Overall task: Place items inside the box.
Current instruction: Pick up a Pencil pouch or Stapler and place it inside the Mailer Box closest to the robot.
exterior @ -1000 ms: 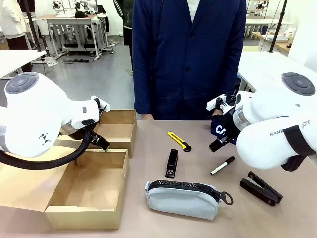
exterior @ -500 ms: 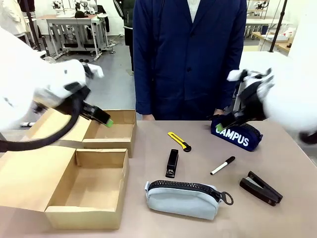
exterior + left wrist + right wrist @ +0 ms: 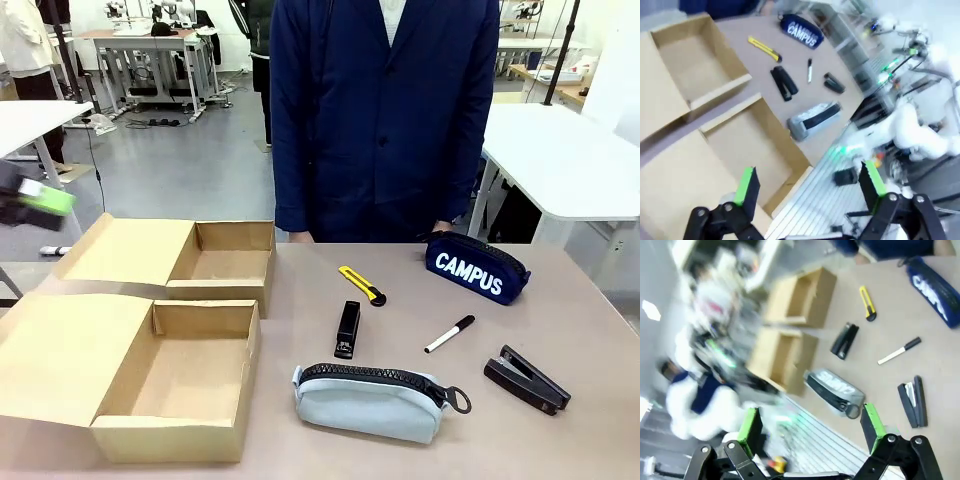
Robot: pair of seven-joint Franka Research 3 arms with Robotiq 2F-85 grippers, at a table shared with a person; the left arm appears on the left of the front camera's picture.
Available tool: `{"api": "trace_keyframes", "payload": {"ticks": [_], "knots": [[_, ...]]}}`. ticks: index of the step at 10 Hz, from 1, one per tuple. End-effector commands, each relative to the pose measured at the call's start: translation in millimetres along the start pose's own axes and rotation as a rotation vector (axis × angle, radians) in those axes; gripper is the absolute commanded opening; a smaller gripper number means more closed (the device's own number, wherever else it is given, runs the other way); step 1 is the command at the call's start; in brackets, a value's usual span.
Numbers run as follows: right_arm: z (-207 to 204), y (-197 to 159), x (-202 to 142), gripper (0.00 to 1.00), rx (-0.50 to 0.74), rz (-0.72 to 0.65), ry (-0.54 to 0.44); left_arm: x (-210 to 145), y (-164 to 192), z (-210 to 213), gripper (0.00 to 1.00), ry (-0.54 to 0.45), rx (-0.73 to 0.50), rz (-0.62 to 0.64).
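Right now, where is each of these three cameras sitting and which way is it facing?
Front: fixed on the robot's side, facing across the table at the person; left hand blurred at the edge.
Left wrist: on the left arm, looking down between its open fingers at the box.
Right wrist: on the right arm, looking down past the open right hand.
Shared: all show the CAMPUS pencil case.
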State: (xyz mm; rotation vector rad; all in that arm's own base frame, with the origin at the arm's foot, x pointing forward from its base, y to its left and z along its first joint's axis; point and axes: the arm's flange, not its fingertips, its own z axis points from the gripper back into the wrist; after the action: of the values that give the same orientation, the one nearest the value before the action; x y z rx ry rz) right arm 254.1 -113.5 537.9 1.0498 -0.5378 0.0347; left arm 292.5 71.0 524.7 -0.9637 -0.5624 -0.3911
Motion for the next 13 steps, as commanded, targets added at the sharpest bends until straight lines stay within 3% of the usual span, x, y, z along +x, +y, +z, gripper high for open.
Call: {"api": "trace_keyframes", "payload": {"ticks": [1,2,4,5,13], "knots": [[36,-87,-34,1.0,0.151,-0.228,-0.213,-34,83,35,1.0,-0.272,-0.192,0.314],[50,-111,-41,1.0,0.17,-0.311,-0.259,-58,96,33,1.0,-0.38,-0.239,0.403],[61,-148,-48,1.0,0.164,-0.472,-0.311,-89,72,-2,1.0,-0.575,-0.27,0.442],[88,-122,-49,1.0,0.145,-0.354,-0.271,-72,109,69,1.0,-0.343,-0.201,0.378],[88,-120,-51,1.0,0.135,-0.382,-0.255,-72,109,69,1.0,-0.343,-0.201,0.378]]}}
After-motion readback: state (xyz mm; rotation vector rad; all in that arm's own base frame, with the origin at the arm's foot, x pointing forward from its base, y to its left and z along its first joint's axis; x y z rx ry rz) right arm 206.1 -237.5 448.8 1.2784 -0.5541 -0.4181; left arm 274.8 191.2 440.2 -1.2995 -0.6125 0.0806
